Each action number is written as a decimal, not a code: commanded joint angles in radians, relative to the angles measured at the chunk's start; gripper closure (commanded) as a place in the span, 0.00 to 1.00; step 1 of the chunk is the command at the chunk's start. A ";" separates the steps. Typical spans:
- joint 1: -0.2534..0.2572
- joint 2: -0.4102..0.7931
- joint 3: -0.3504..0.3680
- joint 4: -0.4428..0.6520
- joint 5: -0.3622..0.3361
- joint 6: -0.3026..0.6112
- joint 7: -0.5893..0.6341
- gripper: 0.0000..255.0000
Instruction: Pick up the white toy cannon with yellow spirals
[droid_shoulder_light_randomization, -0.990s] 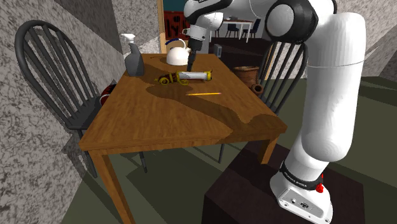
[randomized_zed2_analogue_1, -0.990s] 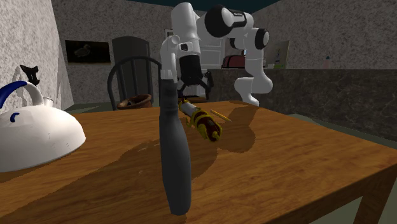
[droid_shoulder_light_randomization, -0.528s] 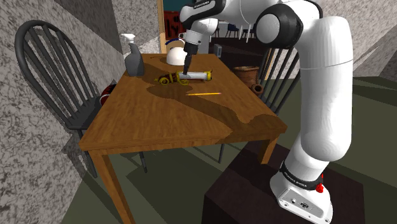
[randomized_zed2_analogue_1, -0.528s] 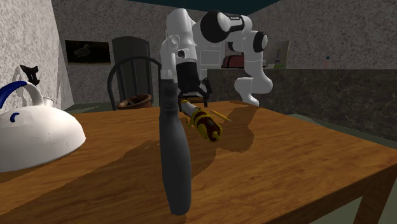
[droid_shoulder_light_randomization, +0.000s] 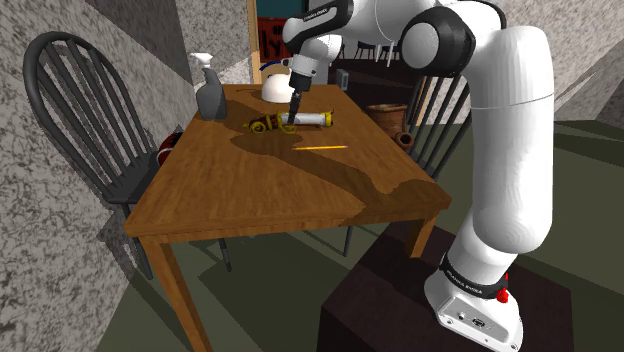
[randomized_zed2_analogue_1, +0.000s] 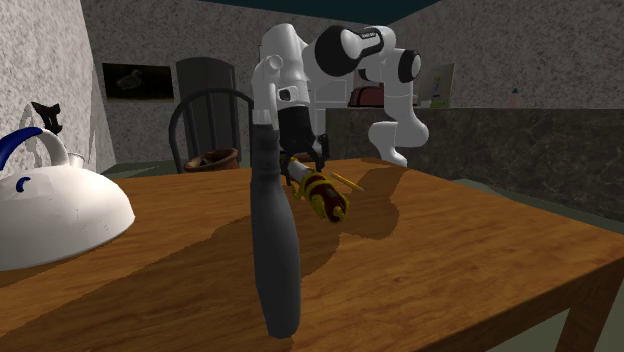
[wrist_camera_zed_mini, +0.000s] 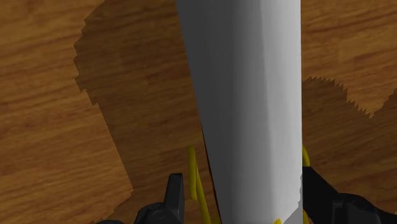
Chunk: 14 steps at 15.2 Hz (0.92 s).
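MOVED: claw (droid_shoulder_light_randomization: 291, 116) has sunk from above onto the toy cannon (droid_shoulder_light_randomization: 313, 118) | CLAW: fingers (wrist_camera_zed_mini: 176, 193) stand apart, straddling the white barrel, gripping nothing | CANNON: lying on the table (droid_shoulder_light_randomization: 260, 190) near the kettle (droid_shoulder_light_randomization: 277, 89) | MEANS: descent looks done; closing likely next

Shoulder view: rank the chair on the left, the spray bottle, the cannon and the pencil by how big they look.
1. chair, by far the largest.
2. bottle and cannon: too close to rank. The bottle looks bulkier, the cannon longer.
3. pencil, the smallest.
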 joint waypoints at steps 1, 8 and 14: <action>0.000 0.000 0.000 0.000 0.000 0.000 0.000 1.00; -0.001 -0.003 -0.001 0.021 -0.004 -0.024 0.008 1.00; -0.006 -0.011 -0.004 0.089 -0.013 -0.097 0.030 1.00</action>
